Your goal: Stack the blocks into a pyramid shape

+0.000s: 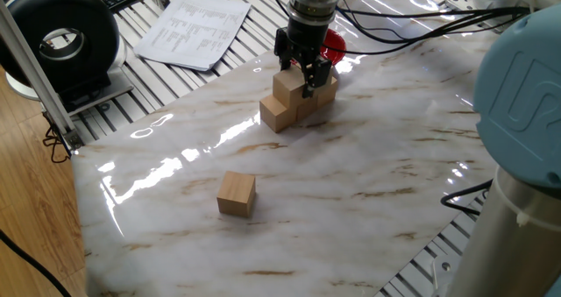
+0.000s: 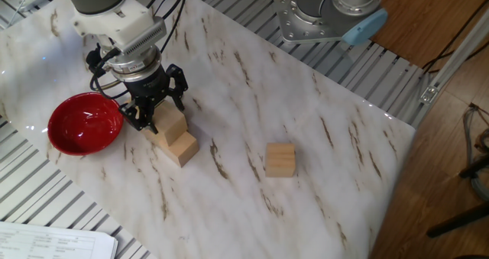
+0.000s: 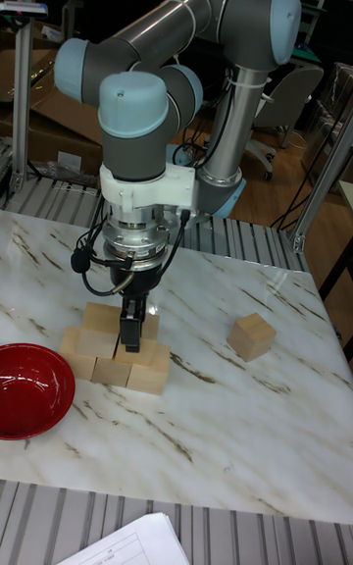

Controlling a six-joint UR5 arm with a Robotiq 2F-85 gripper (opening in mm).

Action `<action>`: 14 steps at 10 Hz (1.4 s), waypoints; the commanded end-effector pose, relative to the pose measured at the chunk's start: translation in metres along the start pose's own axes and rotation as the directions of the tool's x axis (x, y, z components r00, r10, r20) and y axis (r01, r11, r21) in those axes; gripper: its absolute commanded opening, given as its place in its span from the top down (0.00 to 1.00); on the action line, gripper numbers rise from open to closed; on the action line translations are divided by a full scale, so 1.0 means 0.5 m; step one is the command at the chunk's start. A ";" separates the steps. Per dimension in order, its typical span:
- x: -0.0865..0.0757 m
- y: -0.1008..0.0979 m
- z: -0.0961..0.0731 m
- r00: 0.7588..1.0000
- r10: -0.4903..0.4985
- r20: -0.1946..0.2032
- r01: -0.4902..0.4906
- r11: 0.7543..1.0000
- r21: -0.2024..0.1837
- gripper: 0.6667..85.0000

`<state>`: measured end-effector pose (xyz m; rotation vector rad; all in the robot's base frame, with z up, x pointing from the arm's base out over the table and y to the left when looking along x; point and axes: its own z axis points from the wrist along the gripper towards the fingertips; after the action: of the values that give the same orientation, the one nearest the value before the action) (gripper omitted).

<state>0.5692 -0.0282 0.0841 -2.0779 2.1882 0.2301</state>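
Nearest in one fixed view, a lone wooden block (image 1: 236, 194) sits by itself on the marble tabletop (image 1: 377, 174), well apart from everything else. It looks like the one piece not yet built in, and I judge it is meant for the top of the pyramid.

Farther back stands the partial pyramid (image 1: 279, 113). The tall fixed view shows a bottom row of light-tan cubes touching side to side, with what appear to be two more resting on top of them. Each upper cube bridges a seam below, which is why the pile steps inward. I cannot count the blocks hidden behind the arm with certainty.

The claw (image 1: 298, 76) hangs straight down over the second layer, its dark fingers (image 3: 130, 322) reaching down beside an upper cube (image 1: 287, 85). The fingers straddle that cube closely. Whether they are pressing on it or have let it go, I cannot tell from any view. The vertical approach suits setting a cube flat without nudging its neighbours.

Just behind the pile is the red bowl (image 1: 333, 43), close to the blocks but apparently not touching them; it takes no part in the stacking. Beyond the tabletop's far edge lie printed sheets (image 1: 195, 27) on a slatted surface.
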 end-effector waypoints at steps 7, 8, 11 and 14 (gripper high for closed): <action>0.008 -0.011 -0.002 0.999 -0.045 -0.012 0.045 0.999 0.020 0.00; 0.008 -0.008 -0.002 0.999 -0.036 -0.010 0.036 0.999 0.016 0.00; 0.006 -0.009 -0.001 1.000 -0.028 -0.010 0.028 0.999 0.017 0.00; 0.004 -0.013 0.001 1.000 -0.005 -0.005 0.005 1.000 0.023 0.15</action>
<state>0.5734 -0.0326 0.0817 -2.1059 2.1634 0.1919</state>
